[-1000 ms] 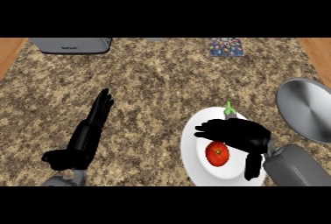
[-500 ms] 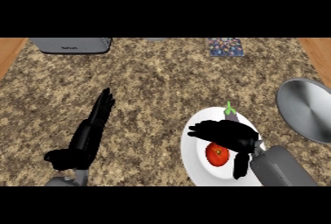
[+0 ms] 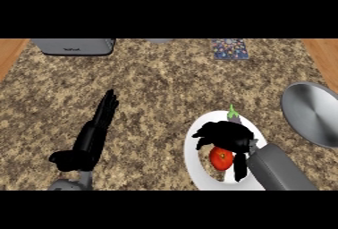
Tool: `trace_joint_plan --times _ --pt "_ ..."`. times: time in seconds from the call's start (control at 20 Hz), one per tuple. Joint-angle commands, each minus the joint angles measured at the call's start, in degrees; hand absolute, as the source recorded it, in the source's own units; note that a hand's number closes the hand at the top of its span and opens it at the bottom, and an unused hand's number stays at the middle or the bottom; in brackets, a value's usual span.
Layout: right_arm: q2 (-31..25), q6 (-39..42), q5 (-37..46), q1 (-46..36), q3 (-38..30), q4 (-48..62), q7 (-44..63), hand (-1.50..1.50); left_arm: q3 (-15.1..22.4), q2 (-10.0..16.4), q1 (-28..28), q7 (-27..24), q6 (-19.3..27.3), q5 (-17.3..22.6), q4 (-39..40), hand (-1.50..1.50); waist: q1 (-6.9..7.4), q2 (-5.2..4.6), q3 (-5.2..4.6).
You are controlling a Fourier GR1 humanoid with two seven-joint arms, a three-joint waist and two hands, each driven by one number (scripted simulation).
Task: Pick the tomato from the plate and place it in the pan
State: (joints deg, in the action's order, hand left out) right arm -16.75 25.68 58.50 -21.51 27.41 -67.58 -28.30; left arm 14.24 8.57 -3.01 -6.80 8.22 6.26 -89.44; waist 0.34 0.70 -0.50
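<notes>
Black fingers [image 3: 204,135] of the right hand [image 3: 228,134] are apart and lightly bent, spread over the far side of the tomato [image 3: 221,159], with the thumb pointing down along the tomato's right side; they are not closed round it. The red tomato lies on the white plate [image 3: 196,166], in its middle, just below the palm. The grey right forearm [image 3: 277,172] enters from the lower edge and covers the plate's right part. At the plate's far rim sits a small dark vegetable with a green stem [image 3: 232,114], just beyond the hand. The round grey pan [image 3: 314,114] lies on the desk [image 3: 165,85] to the right of the plate, near it but apart, cut by the right edge of the view. The left hand [image 3: 92,136] rests at the lower left on the speckled stone desk, its fingers straight and together, pointing away from the robot, well apart from the plate. Along the far edge stand a grey appliance [image 3: 73,45] at the left and a patterned blue item [image 3: 230,48] towards the right.
</notes>
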Motion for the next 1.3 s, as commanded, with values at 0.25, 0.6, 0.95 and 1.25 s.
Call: trace_joint_plan --times 0.25,0.6,0.95,1.25 --pt "4.0 -6.3 6.5 -1.4 1.6 7.2 -3.1 1.5 0.4 -0.3 4.2 2.6 -0.4 -1.0 -6.6 0.0 0.28 -0.69 0.53" --pt "-0.1 -14.5 4.7 1.1 -5.4 4.7 -10.2 1.5 -2.7 -1.2 -0.1 -2.0 -2.1 -1.6 2.1 0.0 -0.36 -0.72 0.52" --pt "5.2 -15.2 0.0 8.5 -23.3 -4.0 22.2 1.5 -5.0 0.2 2.1 0.3 -1.2 0.2 0.4 0.0 -5.73 0.6 0.35" --pt "9.9 -21.5 6.1 13.7 -21.9 -25.9 36.7 1.5 -4.7 1.5 1.9 2.1 -2.0 -0.2 -1.6 0.0 -3.41 0.46 0.35"
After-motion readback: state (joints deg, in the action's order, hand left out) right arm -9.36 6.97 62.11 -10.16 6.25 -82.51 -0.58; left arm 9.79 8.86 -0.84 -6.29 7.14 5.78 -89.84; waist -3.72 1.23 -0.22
